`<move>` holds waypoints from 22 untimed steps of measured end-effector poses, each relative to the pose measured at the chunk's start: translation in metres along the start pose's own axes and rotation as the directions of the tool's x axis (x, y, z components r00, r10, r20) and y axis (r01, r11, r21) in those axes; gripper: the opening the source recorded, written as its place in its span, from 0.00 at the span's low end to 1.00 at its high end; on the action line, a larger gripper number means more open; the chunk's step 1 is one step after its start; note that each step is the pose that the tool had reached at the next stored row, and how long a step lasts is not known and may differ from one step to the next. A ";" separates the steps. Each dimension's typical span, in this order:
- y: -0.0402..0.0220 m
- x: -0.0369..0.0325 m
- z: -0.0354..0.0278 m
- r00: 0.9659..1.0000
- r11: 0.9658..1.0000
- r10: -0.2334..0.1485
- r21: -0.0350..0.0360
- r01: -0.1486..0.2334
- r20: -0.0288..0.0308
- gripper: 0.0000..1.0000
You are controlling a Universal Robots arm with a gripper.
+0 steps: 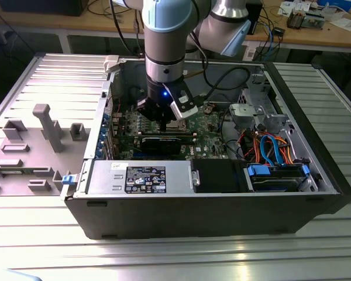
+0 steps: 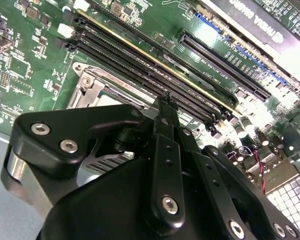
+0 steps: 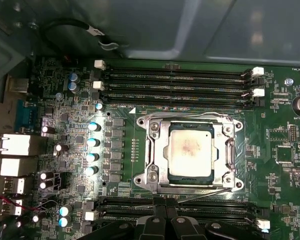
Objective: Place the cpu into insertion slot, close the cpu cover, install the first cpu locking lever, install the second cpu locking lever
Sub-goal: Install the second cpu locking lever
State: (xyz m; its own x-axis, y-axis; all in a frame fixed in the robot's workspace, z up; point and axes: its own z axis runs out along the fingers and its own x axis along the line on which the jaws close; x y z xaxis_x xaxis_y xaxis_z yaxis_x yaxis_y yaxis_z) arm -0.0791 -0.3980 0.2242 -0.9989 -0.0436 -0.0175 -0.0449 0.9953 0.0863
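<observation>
You have the cpu (image 3: 191,149) seated in the insertion slot (image 3: 151,129) with the cpu cover (image 3: 229,150) down over it, one lever still unlatched; the claw (image 3: 165,220), at six o'clock of the socket, looks clenched and empty.

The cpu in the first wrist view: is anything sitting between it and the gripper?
The lower edge of the cpu cover and the unlatched lever do. The cpu already lies in the insertion slot with the cpu cover framing it, its metal top exposed. The gripper sits beside the socket, over the memory slots.
</observation>
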 end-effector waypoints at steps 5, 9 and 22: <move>0.0000 0.0000 0.0004 1.000 1.000 0.000 0.000 0.000 0.000 0.11; 0.0000 0.0000 0.0004 1.000 1.000 0.000 0.000 0.000 0.000 0.11; -0.0028 0.0015 0.0022 0.999 0.999 -0.035 -0.012 0.035 -0.027 0.11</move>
State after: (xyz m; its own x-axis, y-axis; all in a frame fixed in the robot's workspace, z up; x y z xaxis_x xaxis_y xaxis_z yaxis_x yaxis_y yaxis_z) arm -0.0804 -0.4007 0.2217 -0.9967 -0.0808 0.0067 -0.0797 0.9920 0.0975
